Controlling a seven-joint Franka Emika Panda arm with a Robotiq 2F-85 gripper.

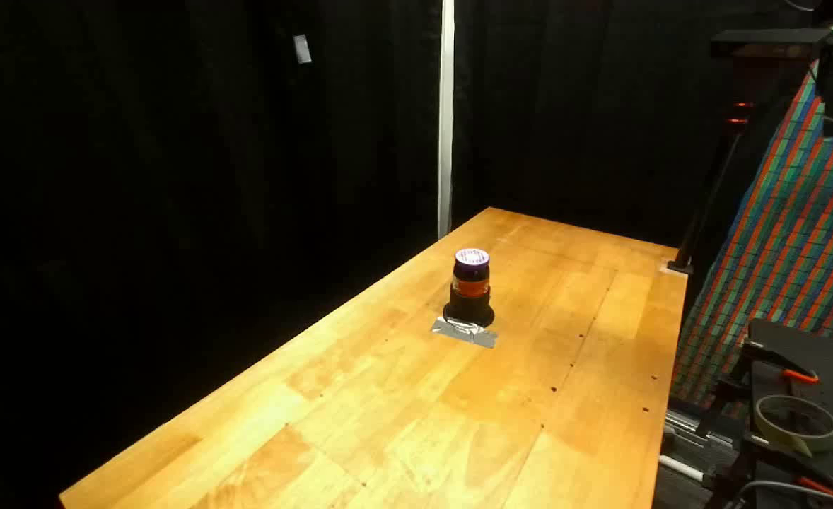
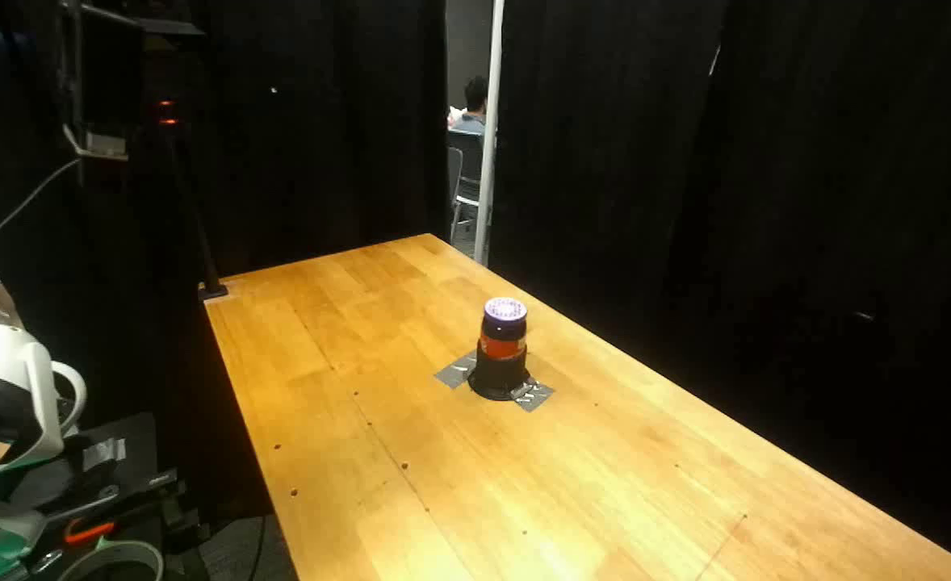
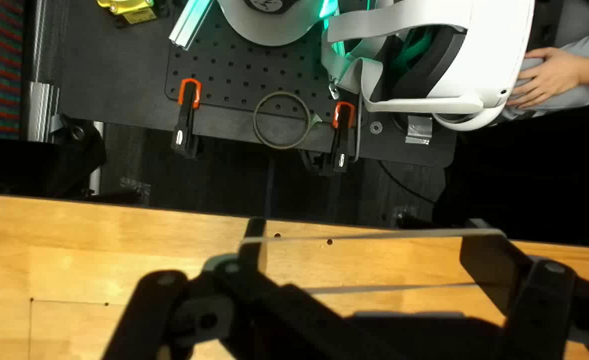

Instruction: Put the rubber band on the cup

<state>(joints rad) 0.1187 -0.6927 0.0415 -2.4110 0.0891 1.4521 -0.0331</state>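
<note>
The cup (image 1: 471, 288) is small, dark and upright, with an orange-red stripe and a pale patterned top. It stands on a black round base taped to the wooden table, and it also shows in the exterior view (image 2: 503, 345). It is out of the wrist view. My gripper (image 3: 367, 245) shows clearly only in the wrist view, with its fingers wide apart. The rubber band (image 3: 414, 233) is stretched around both fingers, its two strands crossing the gap between them. My gripper is far from the cup.
Grey tape (image 2: 534, 395) holds the base to the wooden table (image 1: 416, 424). A thin black post (image 2: 201, 218) stands at a table corner. Beside the table, a dark bench holds a white headset (image 3: 494, 50), a tape roll (image 3: 282, 120) and clamps (image 3: 187, 120). A person's hand (image 3: 549, 75) rests beyond.
</note>
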